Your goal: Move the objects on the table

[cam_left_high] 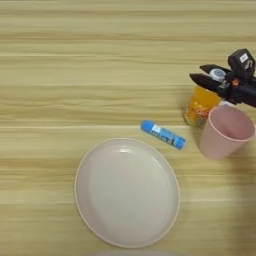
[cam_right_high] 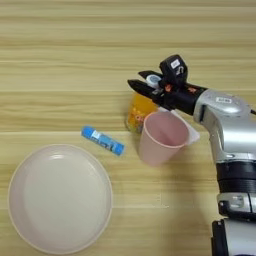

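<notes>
light wooden table with long horizontal grain stripes fills the left eye view. a wide pinkish-beige plate sits low at centre. a small blue tube lies just above its right rim. further right an orange-drink bottle stands touching a pale pink cup. the right gripper has its two black fingers on either side of the bottle's white cap

right eye view: the silver forearm comes up from the bottom right corner, bending left. the fingers sit close around the cap; whether they grip it cannot be told. the cup stands just below the arm, leaning slightly right
</notes>
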Tool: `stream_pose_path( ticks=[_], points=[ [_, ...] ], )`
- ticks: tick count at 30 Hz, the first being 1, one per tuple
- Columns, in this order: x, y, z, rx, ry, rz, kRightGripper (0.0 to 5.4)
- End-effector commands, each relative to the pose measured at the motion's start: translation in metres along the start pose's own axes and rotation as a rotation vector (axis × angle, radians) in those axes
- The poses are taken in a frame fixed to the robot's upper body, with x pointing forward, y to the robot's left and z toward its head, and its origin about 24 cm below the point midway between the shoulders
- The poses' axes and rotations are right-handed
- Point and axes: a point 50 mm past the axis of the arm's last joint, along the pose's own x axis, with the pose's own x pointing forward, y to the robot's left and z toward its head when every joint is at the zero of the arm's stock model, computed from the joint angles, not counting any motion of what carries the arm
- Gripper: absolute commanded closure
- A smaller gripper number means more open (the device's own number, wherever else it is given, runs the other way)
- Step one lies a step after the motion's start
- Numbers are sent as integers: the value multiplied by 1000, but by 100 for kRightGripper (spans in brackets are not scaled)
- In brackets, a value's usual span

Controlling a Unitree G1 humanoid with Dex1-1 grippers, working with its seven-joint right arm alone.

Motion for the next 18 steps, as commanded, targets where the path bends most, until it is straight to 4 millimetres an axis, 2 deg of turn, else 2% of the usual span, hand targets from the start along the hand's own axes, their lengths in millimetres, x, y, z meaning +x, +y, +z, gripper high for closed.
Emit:
stream_pose_path(
  ticks=[1, 18],
  points=[
    [-8, -13, 31, -99, -47, -61, 362],
    [-7, -11, 39, -87, -78, -59, 362]
  ],
)
